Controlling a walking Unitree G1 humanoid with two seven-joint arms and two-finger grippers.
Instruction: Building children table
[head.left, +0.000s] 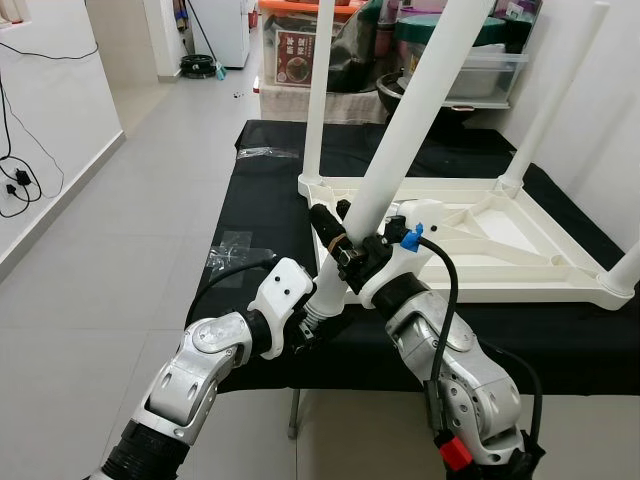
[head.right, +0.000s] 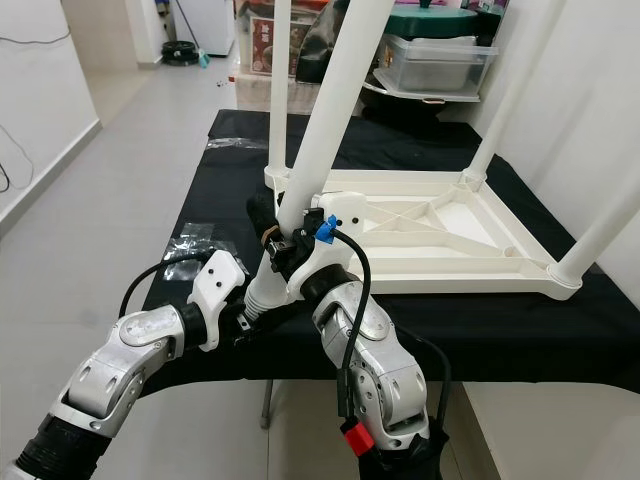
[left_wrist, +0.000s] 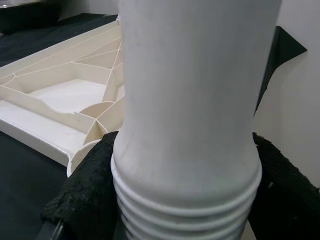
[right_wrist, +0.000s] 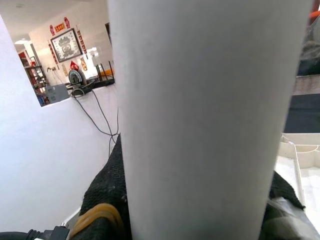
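Note:
A white plastic children's table top (head.left: 500, 235) lies upside down on a black-covered table (head.left: 270, 190), with three white legs standing up from its corners. A fourth white leg (head.left: 400, 130) leans tilted over the near left corner. My right gripper (head.left: 345, 250) is shut on this leg about a third of the way up. My left gripper (head.left: 312, 325) is shut on its lower threaded end (left_wrist: 185, 200), which hangs just past the table top's near left corner socket (left_wrist: 82, 157). In the right wrist view the leg (right_wrist: 205, 120) sits between the black fingers (right_wrist: 102, 200).
Grey tiled floor (head.left: 110, 260) lies to the left, with a white wall and cables. Clear plastic bags (head.left: 232, 250) rest on the black cloth. Storage boxes and tubs (head.left: 470, 60) stand behind the table. A white wall runs along the right.

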